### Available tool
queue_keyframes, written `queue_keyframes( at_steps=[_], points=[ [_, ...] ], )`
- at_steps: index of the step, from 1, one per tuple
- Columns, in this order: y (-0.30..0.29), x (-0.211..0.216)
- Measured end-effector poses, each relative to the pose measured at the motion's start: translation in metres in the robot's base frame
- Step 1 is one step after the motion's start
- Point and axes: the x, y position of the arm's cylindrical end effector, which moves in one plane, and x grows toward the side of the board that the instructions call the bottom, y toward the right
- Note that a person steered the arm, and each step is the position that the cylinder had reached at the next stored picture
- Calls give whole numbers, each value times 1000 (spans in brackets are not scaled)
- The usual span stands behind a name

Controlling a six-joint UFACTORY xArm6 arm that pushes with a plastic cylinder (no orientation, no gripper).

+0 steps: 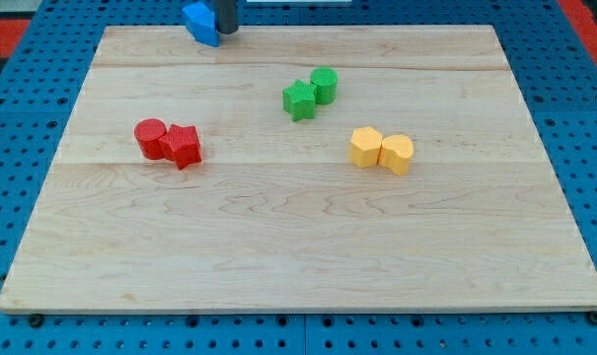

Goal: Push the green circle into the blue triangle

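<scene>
Nearest, two yellow blocks (382, 150) touch at the view's right; a red circle (151, 137) touches a red star (184, 146) at left. Further back, the green circle (324, 85) touches a green star (299, 100). Farthest, my tip (226, 30), a bare rod gripping nothing, touches the blue triangle (201, 22).

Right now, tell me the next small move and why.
Probably swing my tip from beside the blue block at the view's top, around to the lower right of the green circle, because pushing from there drives it up-left toward the blue one.
</scene>
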Motion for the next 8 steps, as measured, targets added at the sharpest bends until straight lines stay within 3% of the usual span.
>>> queue_keyframes(
  at_steps=[6, 8],
  points=[
    [-4, 0],
    [69, 25]
  ],
)
